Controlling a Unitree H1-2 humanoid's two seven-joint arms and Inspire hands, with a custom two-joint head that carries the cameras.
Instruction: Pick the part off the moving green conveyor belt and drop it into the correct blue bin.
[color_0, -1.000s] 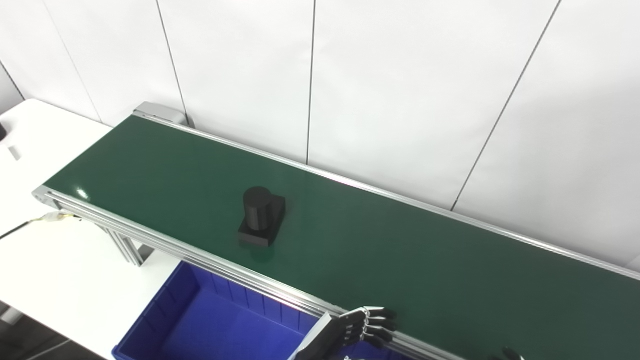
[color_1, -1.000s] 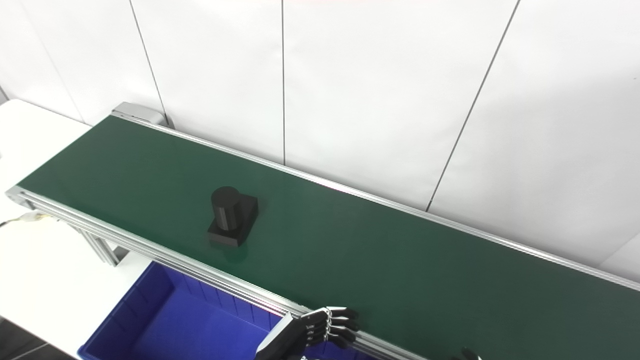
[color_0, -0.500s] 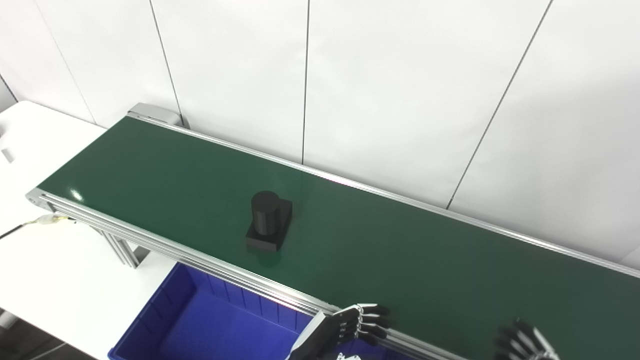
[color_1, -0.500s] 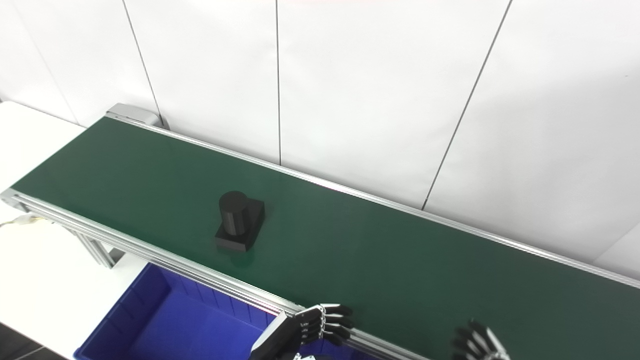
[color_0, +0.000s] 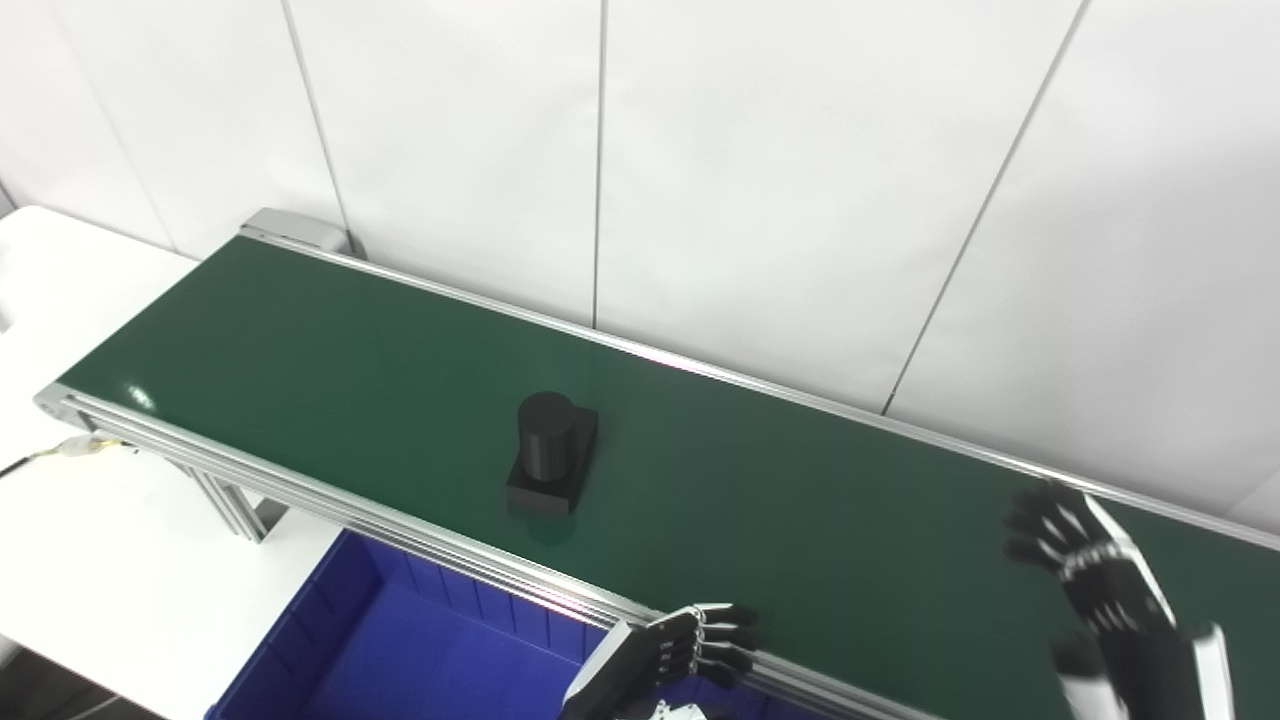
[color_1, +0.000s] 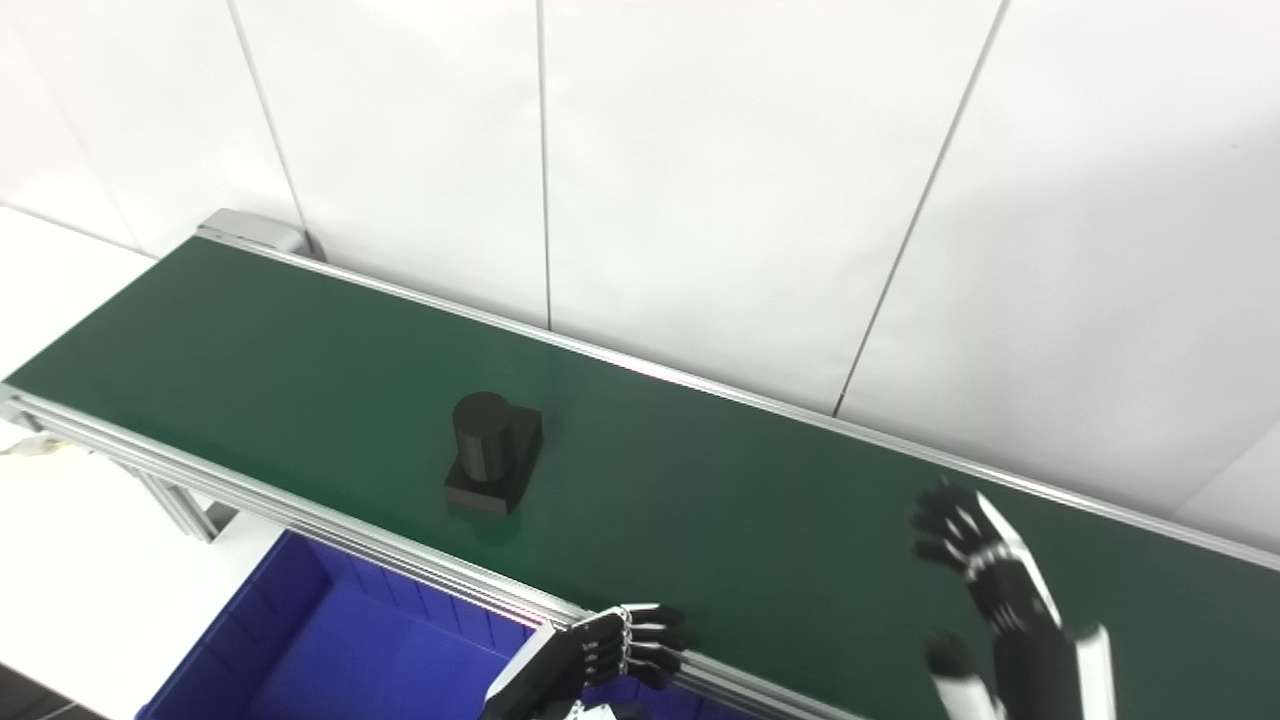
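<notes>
A black part (color_0: 550, 452), a short cylinder standing on a square base, rides on the green conveyor belt (color_0: 330, 360) left of centre. My right hand (color_0: 1090, 575) hangs open above the belt's right stretch, fingers spread, far right of the part. My left hand (color_0: 695, 645) rests at the belt's near rail with its fingers held out and nothing in it. A blue bin (color_0: 400, 650) sits below the near rail, under and left of the left hand.
A white table (color_0: 110, 560) lies under the belt's left end, with a cable (color_0: 70, 450) by the belt frame. White wall panels (color_0: 700, 150) run close behind the belt's far rail.
My right hand has risen from the bottom edge up over the belt's right stretch, fingers spreading. The part has drifted a little right along the belt. The camera has shifted slightly.
</notes>
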